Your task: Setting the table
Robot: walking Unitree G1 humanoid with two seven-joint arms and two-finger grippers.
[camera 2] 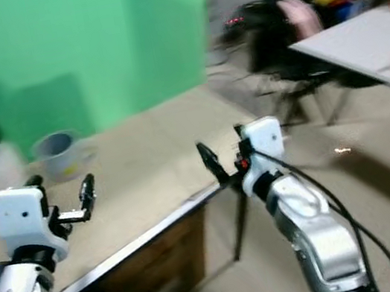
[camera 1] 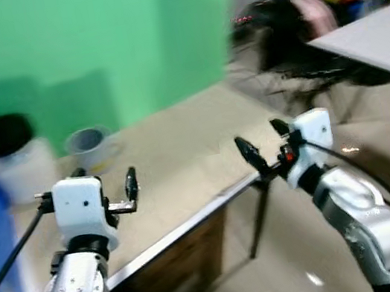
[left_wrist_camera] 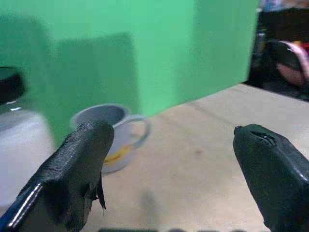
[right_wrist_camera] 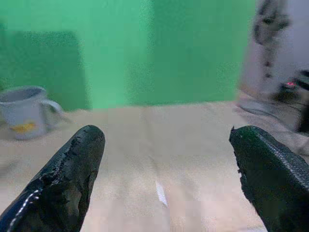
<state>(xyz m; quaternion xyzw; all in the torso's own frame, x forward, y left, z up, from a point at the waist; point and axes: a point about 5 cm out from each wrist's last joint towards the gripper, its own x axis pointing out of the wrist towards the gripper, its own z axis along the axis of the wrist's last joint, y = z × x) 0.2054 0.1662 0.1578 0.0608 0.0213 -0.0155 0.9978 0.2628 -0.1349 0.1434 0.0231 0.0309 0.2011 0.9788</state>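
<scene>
At 11 o'clock on table (camera 1: 182, 156): grey mug (camera 1: 87, 144). Left gripper (camera 1: 108, 190), right gripper (camera 1: 264, 143) wide open, empty. I judge approach step; next, reach mug.

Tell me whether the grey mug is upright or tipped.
Upright: the grey mug stands on its base on the table, mouth upward, handle to the side.

Both arms are silver metal with rounded, segmented shells. The left gripper (camera 1: 106, 184) and right gripper (camera 1: 264, 143) each have a boxy white housing and two long black fingers (left_wrist_camera: 72, 174) with a rough, textured surface. A black cable trails from each housing. Small screws ring the left arm's joint.
</scene>
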